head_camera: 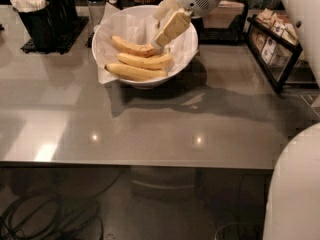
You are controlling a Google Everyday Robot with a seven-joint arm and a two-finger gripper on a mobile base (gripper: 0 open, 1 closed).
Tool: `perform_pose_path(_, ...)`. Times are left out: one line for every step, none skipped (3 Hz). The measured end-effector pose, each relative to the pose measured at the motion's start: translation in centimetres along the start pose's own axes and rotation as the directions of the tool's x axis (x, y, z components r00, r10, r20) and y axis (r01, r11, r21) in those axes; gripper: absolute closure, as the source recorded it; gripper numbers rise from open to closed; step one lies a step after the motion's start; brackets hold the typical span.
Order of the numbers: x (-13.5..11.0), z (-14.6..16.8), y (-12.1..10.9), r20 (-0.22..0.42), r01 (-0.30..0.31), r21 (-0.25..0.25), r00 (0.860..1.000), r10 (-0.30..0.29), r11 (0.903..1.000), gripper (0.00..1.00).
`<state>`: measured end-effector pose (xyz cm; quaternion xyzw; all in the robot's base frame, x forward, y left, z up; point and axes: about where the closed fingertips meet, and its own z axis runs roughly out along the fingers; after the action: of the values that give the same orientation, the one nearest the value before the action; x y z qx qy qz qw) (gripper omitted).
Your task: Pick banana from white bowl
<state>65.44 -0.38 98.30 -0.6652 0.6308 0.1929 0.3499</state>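
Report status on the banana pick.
End effector in white bowl, tip at rear banana. Banana not lifted yet. Black cutlery holder apart from bowl, not blocking.

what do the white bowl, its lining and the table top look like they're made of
The white bowl: smooth, rigid wall, probably glazed ceramic or plastic. Its lining: thin white paper, crinkled, a corner hanging over the rim. The table top: glossy grey, perhaps stone or laminate; it mirrors lights. The gripper hangs over the bowl, by the top banana.
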Motion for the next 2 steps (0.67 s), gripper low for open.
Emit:
perform_pose_path(1.1,2.7,-0.3,0.001,-0.017,-0.01,1.0,0.017,0.9998,0.25)
perform_pose_path(2.4,4.9,-0.8,0.001,-0.028,-0.016,1.0,0.028,0.9995,0.26)
